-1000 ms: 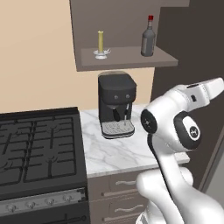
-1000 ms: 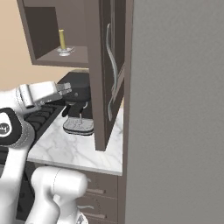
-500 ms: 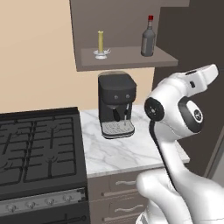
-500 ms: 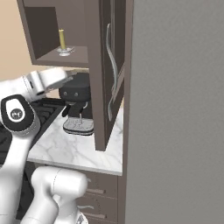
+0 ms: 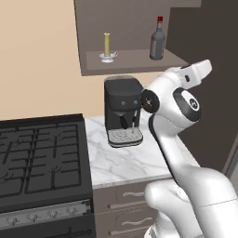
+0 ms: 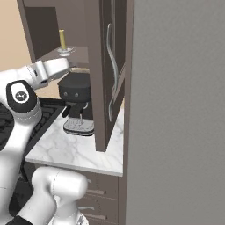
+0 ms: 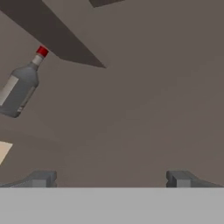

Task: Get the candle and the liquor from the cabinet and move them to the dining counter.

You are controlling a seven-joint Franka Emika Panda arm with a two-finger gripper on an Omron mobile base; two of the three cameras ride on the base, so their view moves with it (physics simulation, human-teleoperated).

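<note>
Inside the open dark brown wall cabinet (image 5: 135, 28), on its shelf: near the left edge, a slim pale-yellow stick candle (image 5: 107, 44) upright in a small clear dish holder; near the right edge, a squat grey glass liquor bottle with a red cap (image 5: 157, 42), also upright, well apart from the candle. Panelled cabinet door with a long silver handle (image 6: 110, 83) swung open. Below the shelf, a black coffee machine (image 5: 122, 111) at the back of the small white marble surface (image 5: 125, 160), beside a black gas stove (image 5: 39, 160). Gripper (image 7: 109, 178) with fingers spread wide and empty, raised before the cabinet, bottle at upper left in the hand view.
</note>
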